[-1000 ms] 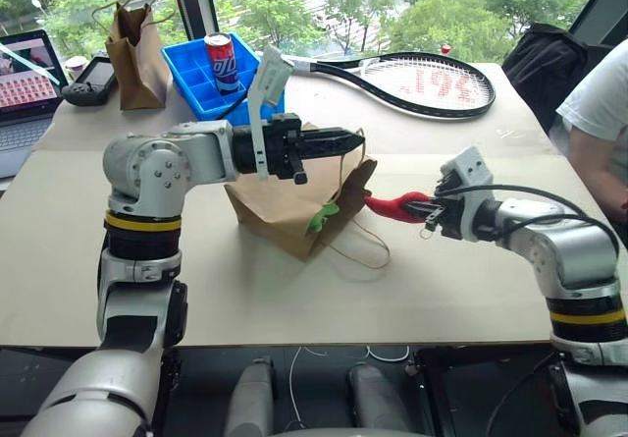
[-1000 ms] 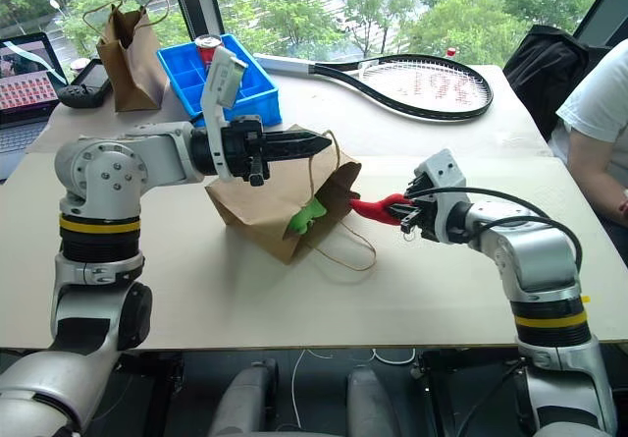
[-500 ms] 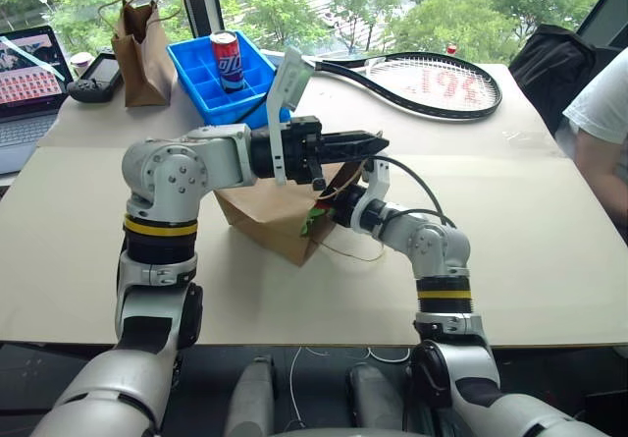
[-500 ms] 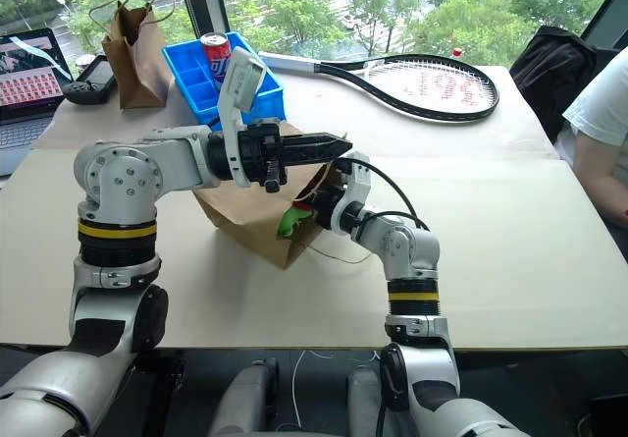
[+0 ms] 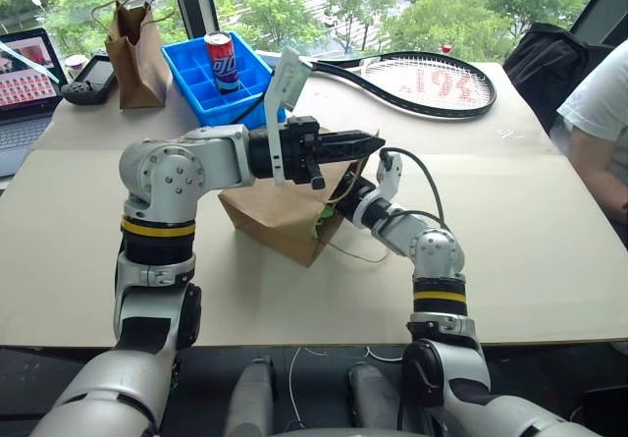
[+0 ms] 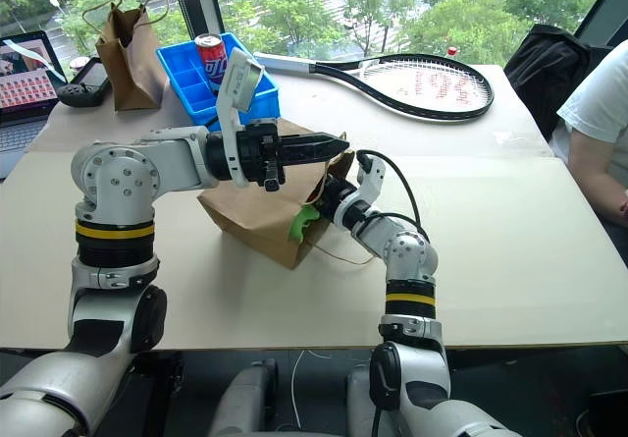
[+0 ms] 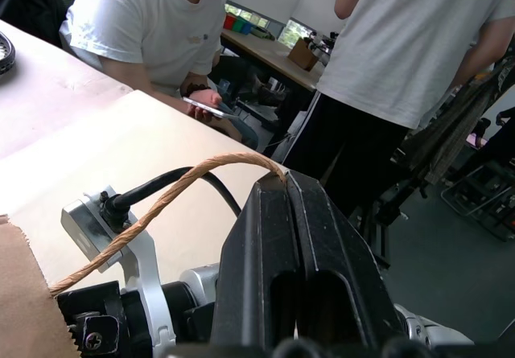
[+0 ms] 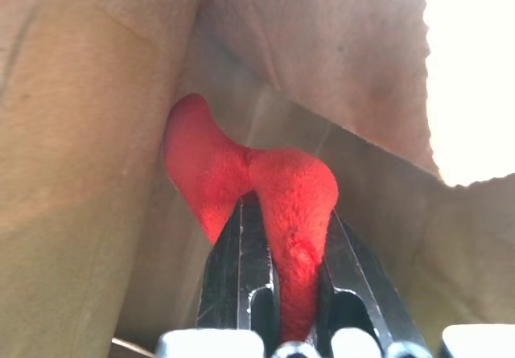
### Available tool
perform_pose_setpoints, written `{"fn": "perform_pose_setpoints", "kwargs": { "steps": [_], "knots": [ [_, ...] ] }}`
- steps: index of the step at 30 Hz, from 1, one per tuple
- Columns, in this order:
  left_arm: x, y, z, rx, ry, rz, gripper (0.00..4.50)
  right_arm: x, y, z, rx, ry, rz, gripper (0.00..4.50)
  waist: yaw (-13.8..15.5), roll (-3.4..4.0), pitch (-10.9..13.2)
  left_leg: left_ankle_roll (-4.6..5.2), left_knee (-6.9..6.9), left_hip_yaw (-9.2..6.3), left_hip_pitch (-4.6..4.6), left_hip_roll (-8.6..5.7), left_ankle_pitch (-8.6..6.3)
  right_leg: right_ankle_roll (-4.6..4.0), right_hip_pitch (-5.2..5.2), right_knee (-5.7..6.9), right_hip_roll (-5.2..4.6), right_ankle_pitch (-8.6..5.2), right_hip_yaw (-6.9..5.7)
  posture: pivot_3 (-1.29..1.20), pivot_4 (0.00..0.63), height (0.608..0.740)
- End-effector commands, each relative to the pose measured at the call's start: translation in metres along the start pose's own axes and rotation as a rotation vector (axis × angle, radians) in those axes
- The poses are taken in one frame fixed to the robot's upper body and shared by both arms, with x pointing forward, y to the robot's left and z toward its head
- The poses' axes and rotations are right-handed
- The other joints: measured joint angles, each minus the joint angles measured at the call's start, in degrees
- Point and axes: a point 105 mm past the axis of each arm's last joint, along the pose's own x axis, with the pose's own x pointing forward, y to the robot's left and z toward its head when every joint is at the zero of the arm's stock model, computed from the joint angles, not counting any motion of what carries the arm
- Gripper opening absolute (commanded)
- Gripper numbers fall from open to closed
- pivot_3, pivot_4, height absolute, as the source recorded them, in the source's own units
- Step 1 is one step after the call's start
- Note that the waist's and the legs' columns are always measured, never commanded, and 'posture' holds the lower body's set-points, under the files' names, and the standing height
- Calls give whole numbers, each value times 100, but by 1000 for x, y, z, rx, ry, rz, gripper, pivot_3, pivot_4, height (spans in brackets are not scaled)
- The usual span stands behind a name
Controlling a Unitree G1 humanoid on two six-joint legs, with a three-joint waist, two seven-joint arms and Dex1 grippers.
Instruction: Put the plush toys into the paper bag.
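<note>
Left end effector [image 7: 290, 213], pressed together on the twine handle [image 7: 161, 201], holds the paper bag [image 5: 280, 216] open on the bench [image 5: 510, 231]. Right end effector [image 8: 282, 294] pinches the red chili [image 8: 265, 189] inside; green toy [image 5: 322, 219] at the mouth. Release remains.

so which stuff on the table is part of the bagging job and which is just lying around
In the job:
- paper bag, handle pinched by left gripper
- red chili toy, held inside the bag by right gripper
- green plush at the bag mouth

Lying about:
- tennis racket
- blue bin
- soda can
- narrow brown bag
- laptop
</note>
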Motion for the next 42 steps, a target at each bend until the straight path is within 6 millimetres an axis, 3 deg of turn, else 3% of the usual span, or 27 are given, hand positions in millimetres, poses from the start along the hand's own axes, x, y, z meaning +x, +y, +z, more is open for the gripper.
{"fn": "perform_pose_setpoints", "kwargs": {
  "steps": [1,8,9,19,22,26,30,38,42],
  "knots": [
    [-3,-8,9,42,-36,-19,0,20,33,-25,63,22,100,1932,-1,0,0,0,0,0,0,0,0,0,0,0,0,0,0,0,150,731],
    [-6,-4,8,46,-34,9,0,1,34,-10,-20,16,106,4294,-1,0,0,0,0,0,-2,0,0,0,-2,-1,0,0,0,0,150,731],
    [-6,-4,7,44,-33,9,0,-4,32,-10,-50,29,99,4403,2,1,0,0,-1,0,-2,0,0,0,-2,-1,0,0,0,0,150,731],
    [-8,-2,8,35,-41,15,0,-70,20,-5,-372,175,18,4403,28,1,1,0,2,0,-15,-1,0,-1,-9,-7,-3,0,-1,0,150,731],
    [-10,0,7,34,-39,22,0,-105,20,8,-594,239,-9,4403,32,3,2,0,-3,1,-15,-1,0,-2,-13,-8,-2,-2,0,0,150,731],
    [-8,-1,6,35,-38,16,0,-129,13,3,-863,370,-55,4403,38,1,1,0,-1,3,-25,-2,-1,-1,-17,-21,-4,-4,1,0,150,731],
    [-6,-2,7,35,-38,7,0,-132,3,-15,-1069,461,-39,4403,5,1,1,1,-5,1,-20,1,-1,18,-17,-27,0,-15,1,0,150,731],
    [-8,-1,9,41,-36,11,0,-115,-23,-38,-1309,526,-6,4403,50,1,1,1,4,1,-23,-3,-1,39,-1,-49,-2,-22,2,0,150,731],
    [-10,-1,10,48,-35,20,0,-114,-36,-38,-1382,545,-22,3310,71,1,1,1,5,0,-18,-4,-1,39,9,-52,-1,-21,1,0,150,731]
  ]
}}
